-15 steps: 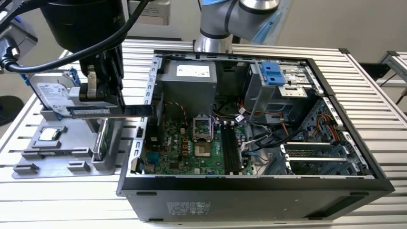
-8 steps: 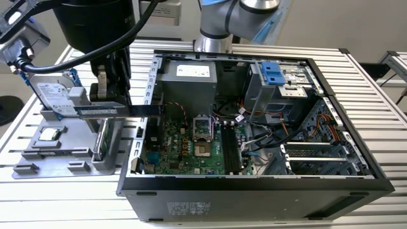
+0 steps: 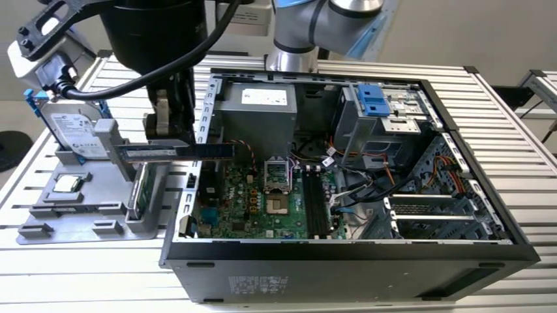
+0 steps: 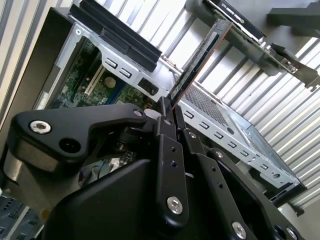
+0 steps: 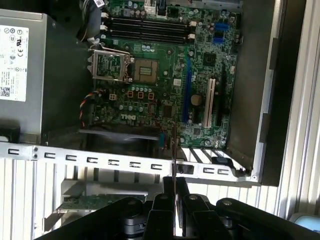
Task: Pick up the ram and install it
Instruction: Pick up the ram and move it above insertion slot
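Note:
The ram (image 3: 209,150) is a long dark stick held level above the left wall of the open computer case (image 3: 348,251), in the exterior view. My gripper (image 3: 171,142) is shut on its middle from above. In both wrist views the ram (image 4: 197,62) (image 5: 173,150) shows edge-on, sticking out from between the black fingers (image 4: 170,145). My gripper (image 5: 173,184) hovers over the case's metal edge rail. The black memory slots (image 5: 150,27) (image 3: 315,202) lie on the green motherboard (image 5: 150,100) inside the case, apart from the ram.
Left of the case, a grey fixture (image 3: 87,208) carries a silver hard drive (image 3: 74,134), a processor chip (image 3: 70,184) and a green card (image 5: 87,202). Inside the case are a grey power supply (image 3: 261,111), a drive cage (image 3: 383,111) and loose cables.

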`<state>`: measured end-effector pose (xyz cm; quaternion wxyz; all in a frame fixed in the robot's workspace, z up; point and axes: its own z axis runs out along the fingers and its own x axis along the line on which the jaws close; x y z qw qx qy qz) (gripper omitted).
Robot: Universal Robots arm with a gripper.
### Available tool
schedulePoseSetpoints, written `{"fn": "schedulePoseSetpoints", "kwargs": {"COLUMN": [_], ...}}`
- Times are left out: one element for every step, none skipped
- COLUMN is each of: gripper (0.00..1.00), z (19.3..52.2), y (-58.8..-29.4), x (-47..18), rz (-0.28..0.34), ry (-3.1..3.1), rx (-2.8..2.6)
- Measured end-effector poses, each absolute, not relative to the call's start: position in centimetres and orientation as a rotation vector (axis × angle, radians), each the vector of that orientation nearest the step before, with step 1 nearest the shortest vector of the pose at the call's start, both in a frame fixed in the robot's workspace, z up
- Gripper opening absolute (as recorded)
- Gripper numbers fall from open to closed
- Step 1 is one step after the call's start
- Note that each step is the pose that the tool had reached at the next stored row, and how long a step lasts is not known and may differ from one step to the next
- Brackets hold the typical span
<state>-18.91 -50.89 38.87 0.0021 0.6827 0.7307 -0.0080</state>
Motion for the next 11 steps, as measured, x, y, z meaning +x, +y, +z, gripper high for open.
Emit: {"fn": "schedulePoseSetpoints", "kwargs": {"gripper": [0.0, 0.0, 0.0, 0.0, 0.0, 0.0, 0.0, 0.0, 0.0, 0.0, 0.0], "z": [38.9, 38.9, 38.9, 38.9, 38.9, 38.9, 38.9, 38.9, 38.9, 38.9, 38.9], "y": [-50.9, -50.9, -50.9, -50.9, -50.9, -50.9, -50.9, -50.9, -50.9, -50.9, -50.9], "x": [-18.7, -18.5, -18.3, -18.1, -17.9, -17.7, -17.5, -17.3, -17.1, -16.9, -16.7], "rz": [-0.025, -0.025, -0.025, -0.025, -0.025, -0.025, -0.025, -0.026, -0.025, -0.025, -0.026], "ry": [2.293, 2.293, 2.293, 2.293, 2.293, 2.293, 2.293, 2.293, 2.293, 2.293, 2.293], "rx": [2.142, 2.142, 2.142, 2.142, 2.142, 2.142, 2.142, 2.142, 2.142, 2.142, 2.142]}}
